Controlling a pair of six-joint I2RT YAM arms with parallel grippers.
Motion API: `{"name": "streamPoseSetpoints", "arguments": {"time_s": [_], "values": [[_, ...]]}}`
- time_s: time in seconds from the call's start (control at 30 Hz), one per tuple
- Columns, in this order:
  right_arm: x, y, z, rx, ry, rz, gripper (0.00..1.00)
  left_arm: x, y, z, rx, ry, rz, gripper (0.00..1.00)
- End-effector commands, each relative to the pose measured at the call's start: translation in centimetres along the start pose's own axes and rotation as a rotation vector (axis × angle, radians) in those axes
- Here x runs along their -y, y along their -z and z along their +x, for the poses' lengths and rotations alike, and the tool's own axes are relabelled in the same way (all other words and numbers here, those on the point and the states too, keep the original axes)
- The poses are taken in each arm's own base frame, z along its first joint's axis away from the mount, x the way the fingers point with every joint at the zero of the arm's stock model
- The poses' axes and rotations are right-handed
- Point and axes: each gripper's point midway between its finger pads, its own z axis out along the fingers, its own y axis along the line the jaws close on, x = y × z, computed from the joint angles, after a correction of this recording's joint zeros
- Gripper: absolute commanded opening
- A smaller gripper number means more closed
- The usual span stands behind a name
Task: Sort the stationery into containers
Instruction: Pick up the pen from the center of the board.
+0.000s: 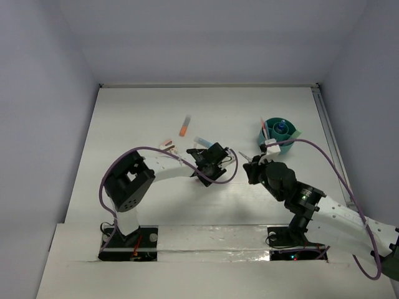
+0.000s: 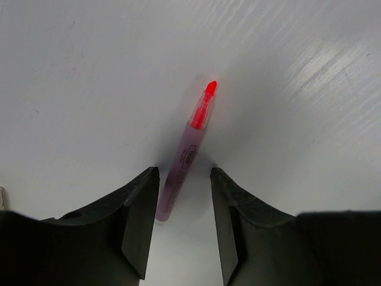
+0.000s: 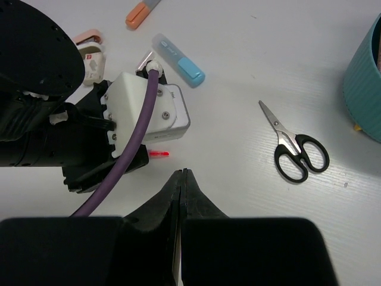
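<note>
The left claw was low over the table, fingers spread apart, and there it was: the pink-red pen lay flat on the surface in the gap between them. Nothing was clamped. The pen's red tip pointed away from the wrist, and its rear end sat close in by one finger; whether they touched, I could not tell.

Over to the right claw: fingers pressed together, nothing between them, hanging just beside its partner. A purple cable ran across the left arm's white wrist block.

Moving outward, the black-handled scissors lay closed on the table off to the right claw's side, between it and the teal cup. Beyond the left claw lay the blue highlighter, farther still the orange marker, and the erasers sat near the highlighter. From above, the cup stood well apart at the table's right, with a blue-topped piece and some thin sticks standing inside.
</note>
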Motion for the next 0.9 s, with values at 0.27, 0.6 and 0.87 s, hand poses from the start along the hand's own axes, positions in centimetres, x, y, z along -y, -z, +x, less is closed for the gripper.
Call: {"name": "streamPoseSetpoints", "arguments": {"time_s": [0.27,0.6,0.87], "values": [[-1.0,0.7,-3.3,0.09,-0.037,-0.043,0.04,0.0,-0.9,2.7,-0.1,0.013,0.014,0.0],[-0.1,1.6,-5.1,0.139,-0.062,0.005,0.41,-5.8,10.2,-3.1,0.325,0.289,-0.203,0.0],[-4.9,-4.4,-1.2,-0.104,0.019,-0.071,0.0,-10.1,23.4,-4.8,0.811,0.612,-0.219,0.0]]}}
